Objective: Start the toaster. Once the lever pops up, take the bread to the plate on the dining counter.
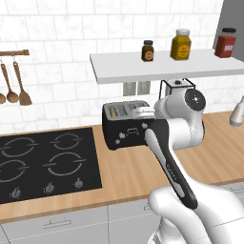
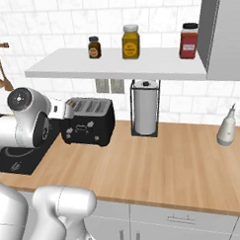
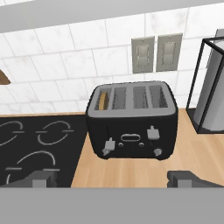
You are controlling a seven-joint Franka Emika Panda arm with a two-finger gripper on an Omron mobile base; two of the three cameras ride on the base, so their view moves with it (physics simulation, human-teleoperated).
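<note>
The black four-slot toaster stands on the wood worktop against the tiled wall, also seen as the toaster and the toaster. A brown slice of bread sits down in its leftmost slot. On the toaster's front the left lever sits lower than the right lever. My gripper is open with nothing between its fingers, held in front of the toaster and a little above it, not touching. The plate and the dining counter are out of view.
A black cooktop lies left of the toaster. A wire-framed paper towel holder stands to its right, with a pale bottle further right. A white shelf with three jars hangs above. Wooden spoons hang at far left.
</note>
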